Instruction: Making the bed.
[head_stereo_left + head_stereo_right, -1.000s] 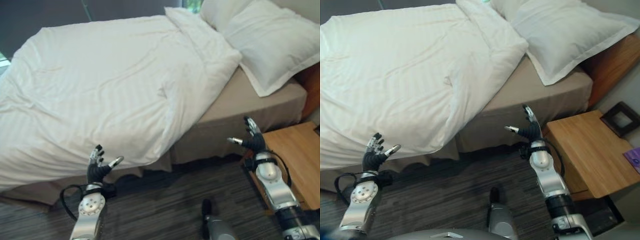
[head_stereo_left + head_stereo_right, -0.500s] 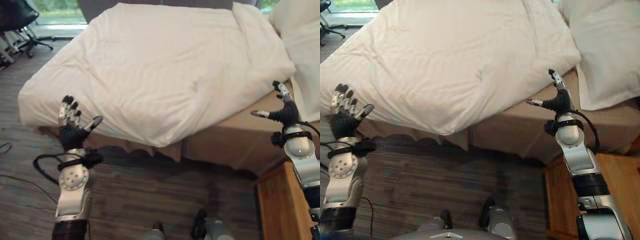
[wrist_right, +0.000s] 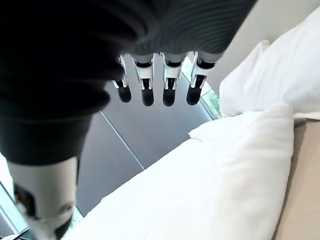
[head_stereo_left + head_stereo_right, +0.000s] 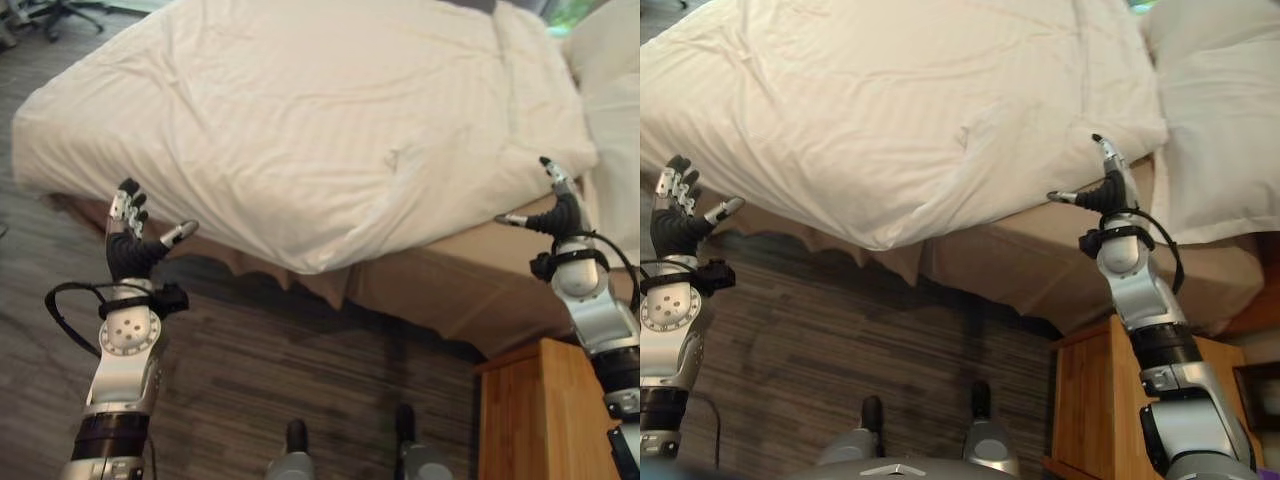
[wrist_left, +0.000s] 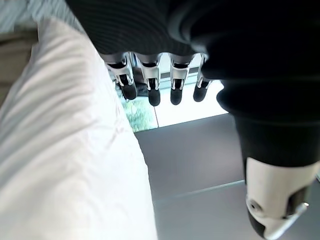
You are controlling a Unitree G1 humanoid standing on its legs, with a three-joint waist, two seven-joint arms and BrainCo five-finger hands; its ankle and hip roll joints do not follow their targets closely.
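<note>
A white striped duvet (image 4: 300, 120) covers the bed and hangs crookedly over its near side, leaving the tan mattress sheet (image 4: 480, 260) bare toward the head. A white pillow (image 4: 1220, 110) lies at the head end. My left hand (image 4: 127, 245) is raised, open and holding nothing, just short of the duvet's low hanging edge near the foot. My right hand (image 4: 558, 208) is also raised and open, over the bare sheet beside the duvet's folded top corner. Its fingers (image 3: 145, 90) are straight and apart from the cloth, as are the left hand's fingers (image 5: 152, 90).
A wooden bedside table (image 4: 525, 415) stands at my lower right, close under the right arm. Dark striped carpet (image 4: 300, 370) runs along the bed's near side. A tan bed skirt (image 4: 970, 270) hangs below the mattress.
The view has tilted down and shifted, with the bed higher in the picture and more floor showing. Both hands stay raised and open in much the same pose by the bed's edge.
</note>
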